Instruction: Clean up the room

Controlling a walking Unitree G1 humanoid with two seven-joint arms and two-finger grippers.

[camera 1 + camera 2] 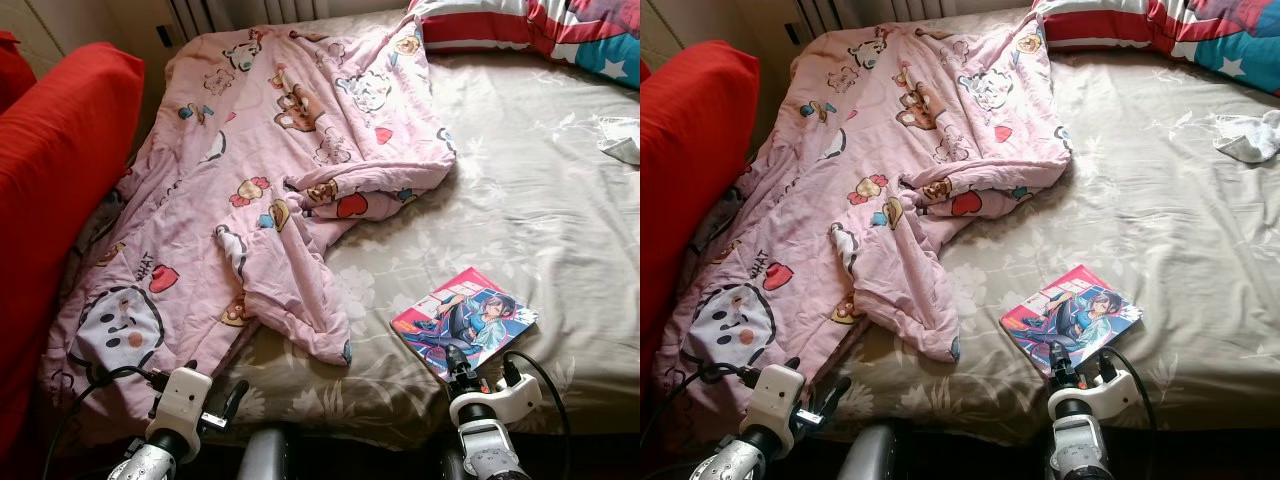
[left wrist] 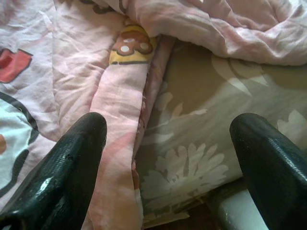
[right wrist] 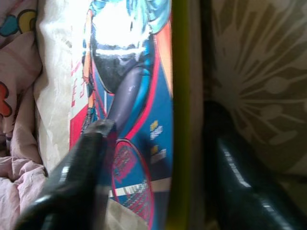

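Observation:
A colourful comic book [image 1: 465, 318] lies flat on the olive floral bed sheet [image 1: 540, 220], near the bed's front edge. My right gripper [image 1: 458, 362] is at the book's near corner. In the right wrist view the gripper [image 3: 158, 124] stands open astride the book's [image 3: 139, 96] yellow edge, one finger on the cover, the other on the sheet side. A rumpled pink cartoon blanket [image 1: 280, 150] covers the bed's left half. My left gripper [image 2: 168, 129] hovers open over the blanket's front hem, holding nothing.
A crumpled white cloth [image 1: 1250, 135] lies on the sheet at the far right. Striped red and blue pillows [image 1: 520, 25] line the head of the bed. A red cushion [image 1: 50, 180] stands along the left side.

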